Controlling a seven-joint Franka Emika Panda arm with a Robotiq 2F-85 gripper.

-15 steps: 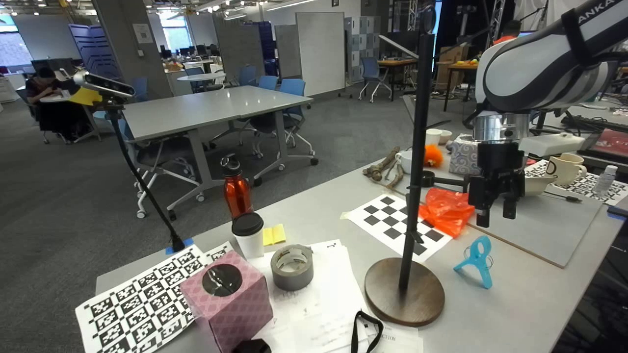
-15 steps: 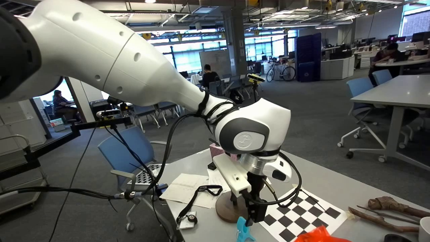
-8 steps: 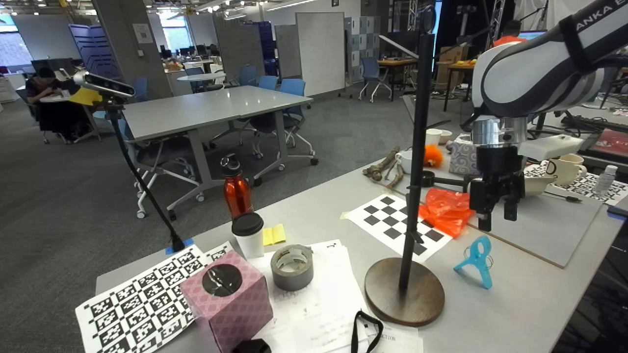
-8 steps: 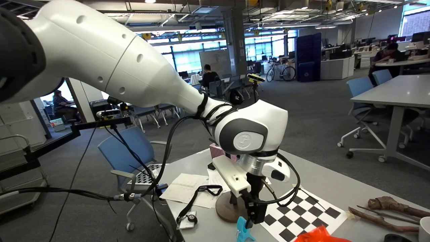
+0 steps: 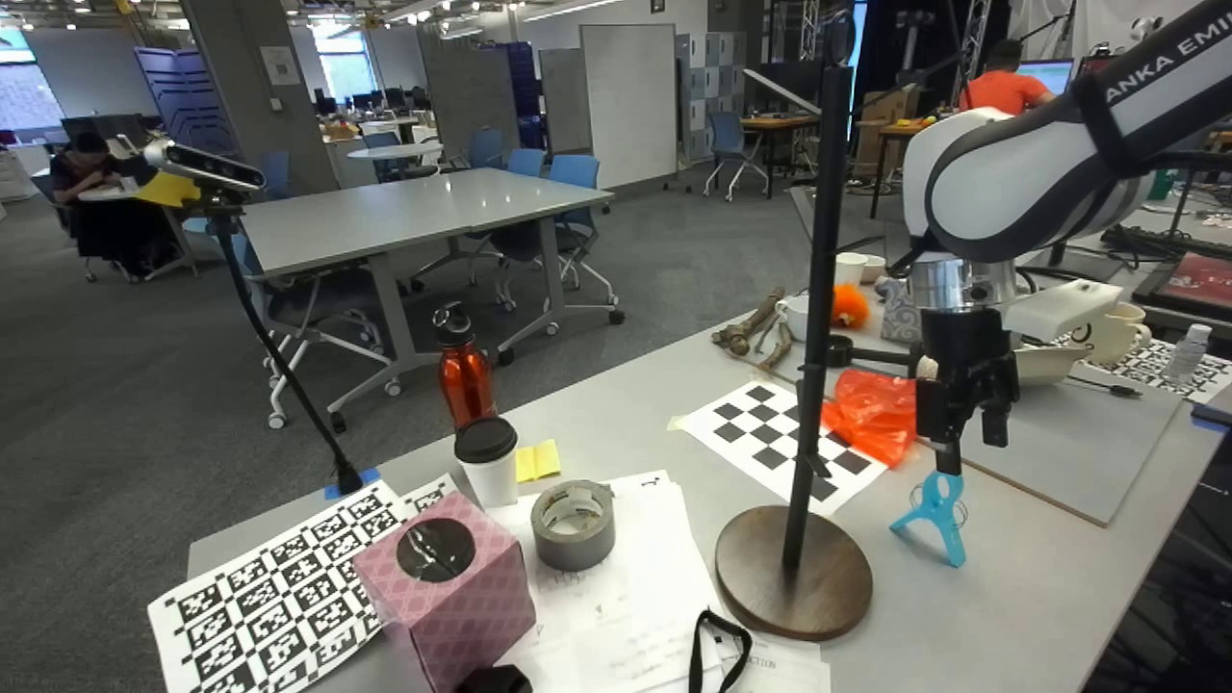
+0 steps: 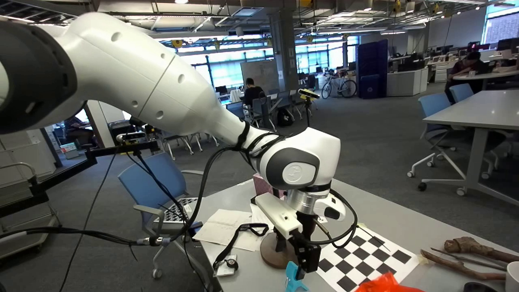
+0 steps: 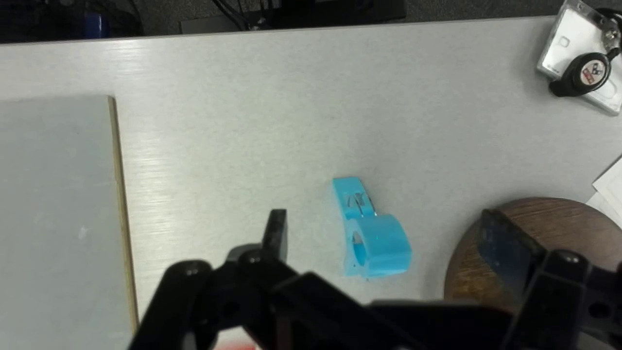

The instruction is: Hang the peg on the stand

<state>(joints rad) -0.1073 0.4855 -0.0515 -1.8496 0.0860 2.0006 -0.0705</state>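
The light-blue peg [image 5: 932, 508] stands on its splayed legs on the table, just to the right of the stand. A tall black pole with short prongs forms the stand [image 5: 818, 308], rising from a round brown base [image 5: 760, 577]. My gripper [image 5: 972, 447] points down above the peg in an exterior view, one fingertip overlapping the peg's top there. In the wrist view the peg [image 7: 386, 245] shows between the widely parted fingers [image 7: 277, 233], below them and not gripped. The base of the stand [image 7: 559, 223] lies partly behind the right finger. Both jaws are apart.
An orange-red plastic bag [image 5: 881, 419] lies behind the peg, beside a checkerboard sheet [image 5: 746, 423]. The raised grey board [image 7: 58, 218] has its edge left of the gripper in the wrist view. A tape roll [image 5: 573, 525], pink box [image 5: 462, 597] and lanyard [image 6: 235, 243] are around the stand.
The gripper has come lower and shifted slightly left in an exterior view, nearer the peg. Its fingers have stayed apart. The peg and stand have not moved.
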